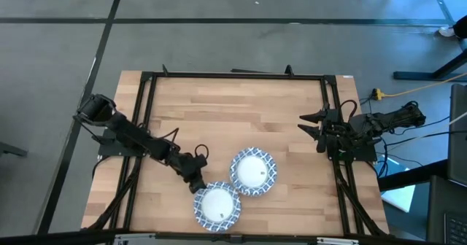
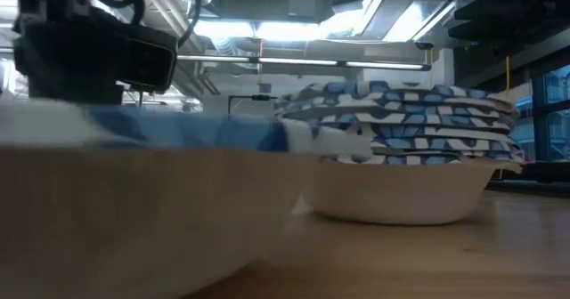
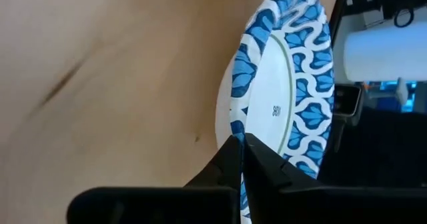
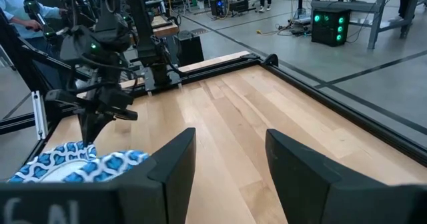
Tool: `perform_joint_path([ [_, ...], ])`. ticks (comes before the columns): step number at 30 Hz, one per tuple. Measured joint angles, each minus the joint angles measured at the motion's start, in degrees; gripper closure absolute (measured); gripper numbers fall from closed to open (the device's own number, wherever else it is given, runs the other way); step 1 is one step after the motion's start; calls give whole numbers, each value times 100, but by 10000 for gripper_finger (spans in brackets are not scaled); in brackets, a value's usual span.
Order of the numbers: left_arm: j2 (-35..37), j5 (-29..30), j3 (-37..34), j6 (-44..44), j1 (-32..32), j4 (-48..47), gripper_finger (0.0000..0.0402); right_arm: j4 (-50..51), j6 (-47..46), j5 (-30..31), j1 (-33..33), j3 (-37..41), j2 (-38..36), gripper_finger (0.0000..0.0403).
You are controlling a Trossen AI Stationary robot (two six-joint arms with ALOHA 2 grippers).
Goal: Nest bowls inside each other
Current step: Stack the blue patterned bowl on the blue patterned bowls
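Note:
Two lots of blue-and-white patterned bowls stand near the table's near edge. One bowl [image 1: 217, 205] [image 3: 280, 84] is nearest the edge and shows blurred in the low view [image 2: 178, 134]. A nested stack of several bowls [image 1: 253, 170] [image 2: 410, 148] [image 4: 73, 163] rests on its base just beyond it, to the right. My left gripper [image 1: 197, 184] [image 3: 241, 159] is at the near bowl's left far rim, shut on it. My right gripper [image 1: 315, 128] [image 4: 230, 157] hangs open at the table's right side, well clear of the bowls. My left gripper pinches the near bowl's patterned rim [image 3: 248, 127] between its two fingers, on the bowl's left far side. The fingers come in slanting from the table's left and far side, across the rim. The bowl's white underside [image 3: 225, 117] is close to the table; whether it rests there I cannot tell.
A black metal frame [image 1: 233, 76] runs around the wooden table top [image 1: 241, 114], whose far half and middle are bare. In the right wrist view, a person in a blue shirt [image 4: 20, 7] and equipment stand beyond the table.

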State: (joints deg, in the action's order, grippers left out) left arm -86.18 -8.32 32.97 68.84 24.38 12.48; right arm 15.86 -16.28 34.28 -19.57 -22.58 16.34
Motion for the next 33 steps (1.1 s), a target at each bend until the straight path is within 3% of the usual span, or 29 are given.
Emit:
perform_joint_path([
  [5, 3, -639, 0, -9, -259, 118, 401, 2, -5, -81, 0, 0, 0, 221],
  [9, 3, -1419, 0, -32, -419, 895, 401, 1, -9, -96, 0, 1, 0, 221],
  [11, 6, -1518, 0, -18, -525, 1449, 401, 2, -4, -96, 2, 1, 0, 221],
  [16, 10, -1146, 6, -54, -916, 2455, 401, 2, 6, -96, 0, 1, 0, 221],
  [24, 10, 293, 9, 592, -1620, 2369, 401, 4, 12, -96, 2, 1, 2, 221],
  [28, 10, 157, 310, 560, -1855, 2250, 401, 4, 20, -95, 0, 1, 1, 221],
  [33, -64, -196, 1104, 285, -1958, 667, 401, 22, 33, -94, 0, 1, 2, 221],
])
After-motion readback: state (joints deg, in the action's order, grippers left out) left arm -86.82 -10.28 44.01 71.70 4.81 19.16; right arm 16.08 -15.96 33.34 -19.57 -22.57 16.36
